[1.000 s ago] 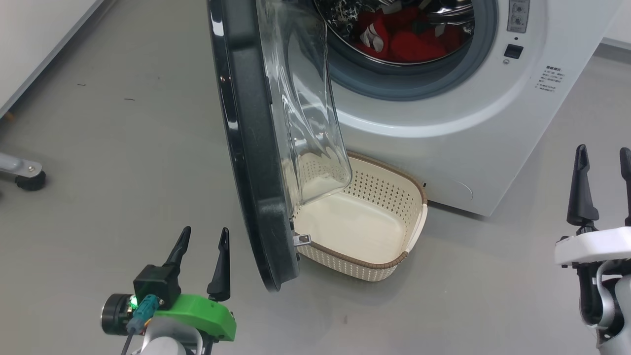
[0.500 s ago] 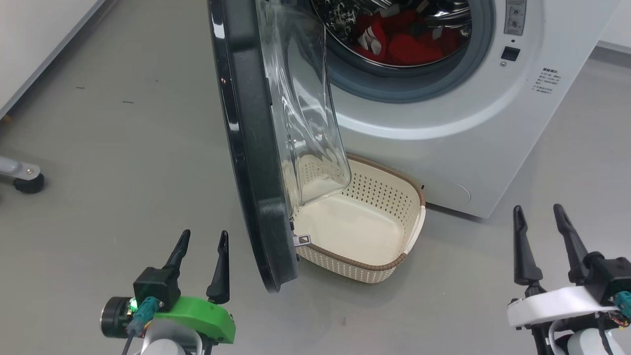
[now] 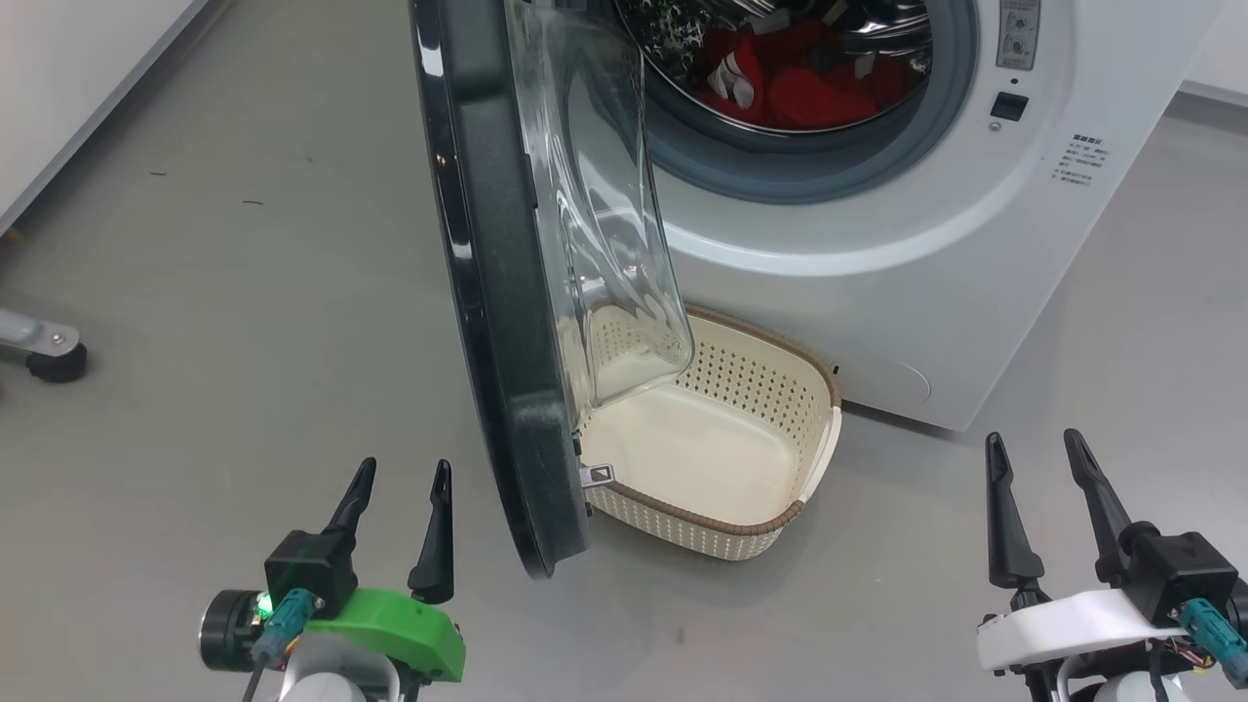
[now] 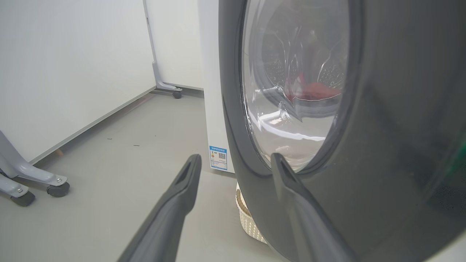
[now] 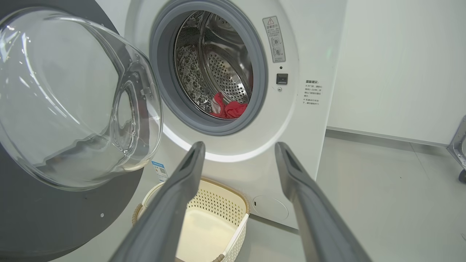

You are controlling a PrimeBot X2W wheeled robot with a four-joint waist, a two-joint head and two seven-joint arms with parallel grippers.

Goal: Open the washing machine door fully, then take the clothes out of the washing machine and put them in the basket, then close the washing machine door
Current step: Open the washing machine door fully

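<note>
Since 1 second ago my right end effector (image 3: 1032, 439) has pulled back from the washing machine (image 3: 877, 263); it and the left end effector (image 3: 406, 466) gape wide, empty. Its door (image 3: 497, 292) hangs part open; clothes (image 3: 809, 93) lie inside the machine, basket (image 3: 770, 526) at its foot. Next, I'd swing the door wider.

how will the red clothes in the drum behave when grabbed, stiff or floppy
The clothes lie crumpled in a heap in the washing machine, so probably floppy, draping from any pinch. Thin fabric, likely light. A trailing end might catch on the grey rubber ring.
</note>
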